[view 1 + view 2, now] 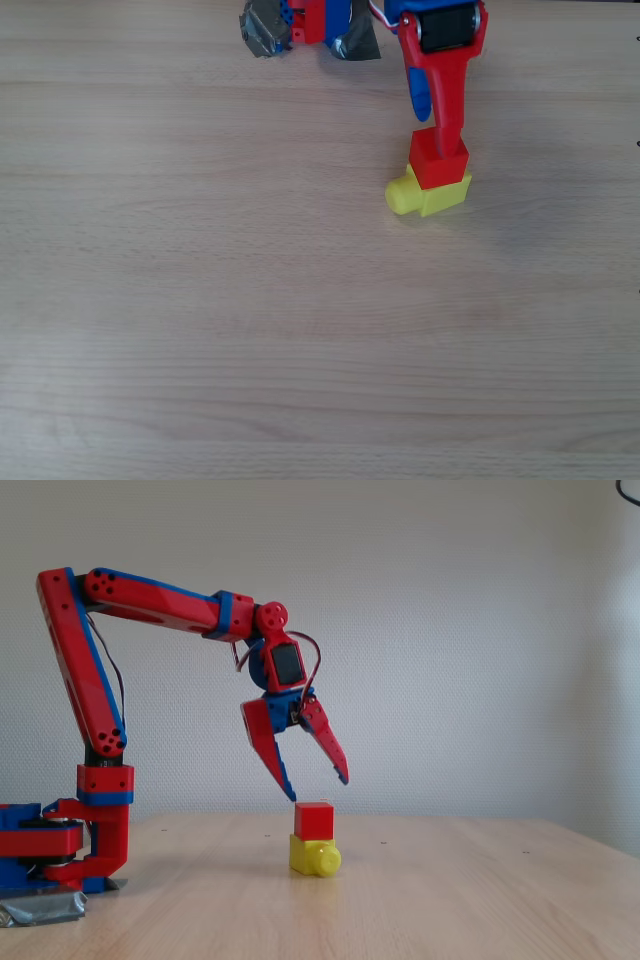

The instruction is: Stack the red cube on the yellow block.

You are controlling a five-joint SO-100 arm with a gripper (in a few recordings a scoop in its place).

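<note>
Sitting right under the claw (318, 788) is the small smooth red plastic cube (314, 820), perched on top of the bright yellow plastic block (313, 856), which rests on the light wooden desk (450, 890). In the fixed view the claw's two pointed red-and-blue fingers are spread apart, tips hanging just above the cube and not touching it, one tip nearly over the cube's top face and the other off to the right of it. The red cube looks plain and solid, about as wide as the yellow block's square body, and it sits pretty square on it. The yellow block has a short round stud; in the overhead view it pokes out to the left of the stack, past the cube's (438, 162) edge, with the yellow block (428, 192) peeking out below. There the claw (440, 140) reaches down from the top edge and overlaps the cube's upper side.
</note>
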